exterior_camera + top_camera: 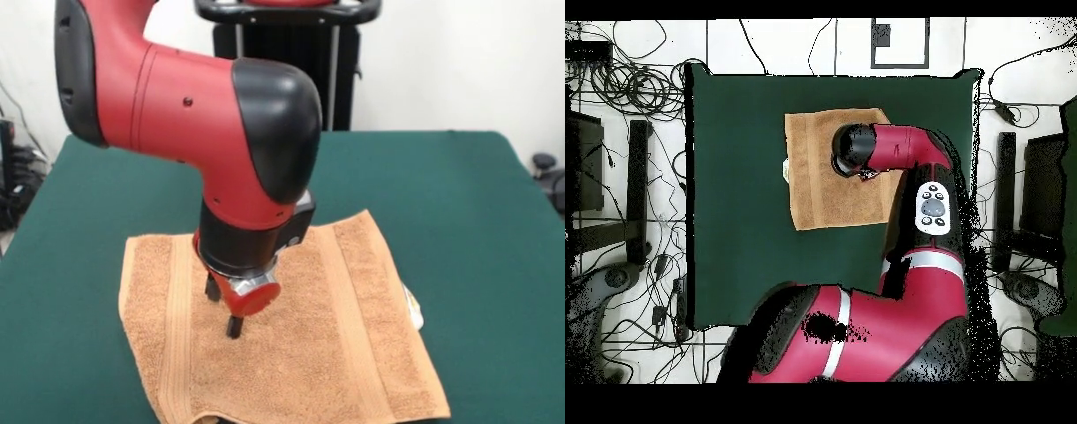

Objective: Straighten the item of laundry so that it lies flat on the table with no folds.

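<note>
Green table (477,230), one towel (353,336), one hand (222,309)

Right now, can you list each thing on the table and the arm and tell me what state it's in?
Orange-tan terry towel: spread nearly flat, a small fold at its near edge in the front view.
Small white tag: sticking out from the towel's side edge.
Dark green felt-topped table: bearing the towel.
Red and black arm's pincer: low over the towel's middle, pointing down; open.
</note>
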{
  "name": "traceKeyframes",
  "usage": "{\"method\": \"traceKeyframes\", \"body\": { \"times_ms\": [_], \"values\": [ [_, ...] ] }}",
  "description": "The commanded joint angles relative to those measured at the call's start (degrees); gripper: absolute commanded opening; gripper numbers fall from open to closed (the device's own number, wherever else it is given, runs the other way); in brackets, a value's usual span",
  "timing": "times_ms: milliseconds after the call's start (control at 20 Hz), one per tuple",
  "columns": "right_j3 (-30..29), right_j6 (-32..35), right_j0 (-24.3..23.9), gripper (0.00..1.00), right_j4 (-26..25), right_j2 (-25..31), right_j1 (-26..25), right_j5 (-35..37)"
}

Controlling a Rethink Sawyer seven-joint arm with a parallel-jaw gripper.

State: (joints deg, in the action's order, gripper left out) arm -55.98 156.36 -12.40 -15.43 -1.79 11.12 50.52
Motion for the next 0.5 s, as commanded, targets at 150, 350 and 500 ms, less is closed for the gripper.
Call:
{"method": "traceKeyframes", "body": {
  "times_ms": [150, 350, 500],
  "values": [
    [-2.6, -9.8, -3.5, 1.00, 4.5, 12.0, -10.4, 0.5],
    [-4.8, -7.1, -3.5, 1.00, 6.8, 12.0, -8.8, 3.9],
    [-6.3, -6.7, -3.5, 1.00, 7.9, 11.8, -7.7, 5.8]
  ]
}}
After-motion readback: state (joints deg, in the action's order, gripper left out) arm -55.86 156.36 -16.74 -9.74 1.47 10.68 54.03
